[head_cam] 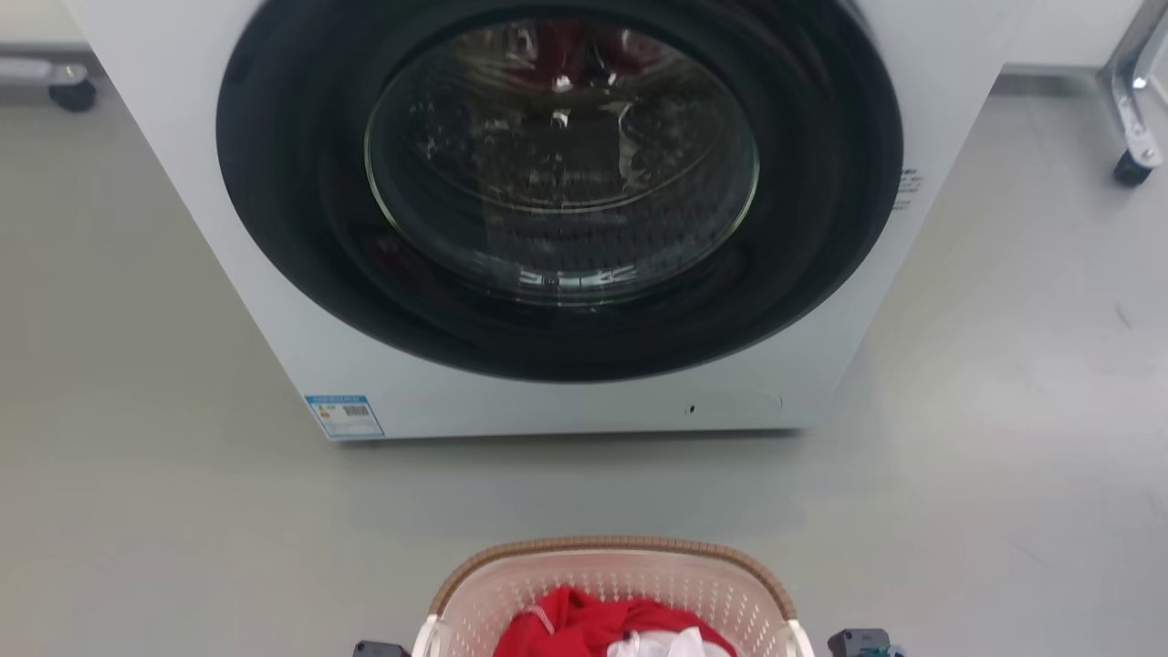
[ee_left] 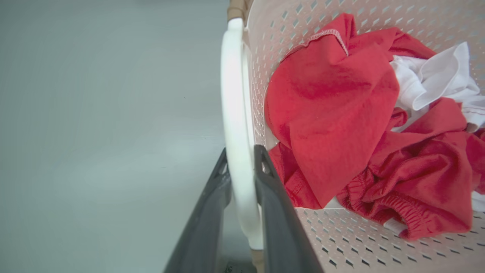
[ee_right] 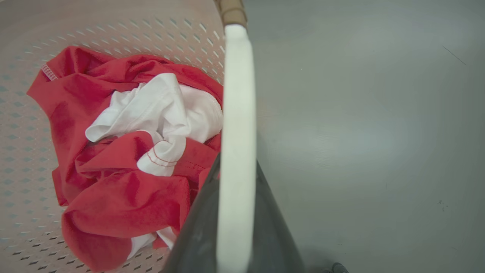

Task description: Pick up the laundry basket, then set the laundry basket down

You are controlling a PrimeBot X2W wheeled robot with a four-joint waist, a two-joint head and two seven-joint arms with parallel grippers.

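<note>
Down at the lower left of the head view sits a dark part of the left arm's end, just beside the laundry basket (head_cam: 611, 546), which fills the bottom centre of that frame. In the left wrist view, the left fingers (ee_left: 274, 212) are clamped on the basket's white left handle (ee_left: 235, 94), one on each side and touching it. To the right of them, inside the perforated wall, lies a crumpled red garment (ee_left: 329, 113) with a white garment (ee_left: 435, 76) bunched against it. In the right wrist view, the right fingers (ee_right: 273, 231) grip the white right handle (ee_right: 237, 113) the same way. I cannot tell whether the basket rests on the grey floor (head_cam: 137, 456). Above it in the head view stands a white washing machine (head_cam: 821, 383), its round dark door (head_cam: 561, 182) closed.
</note>
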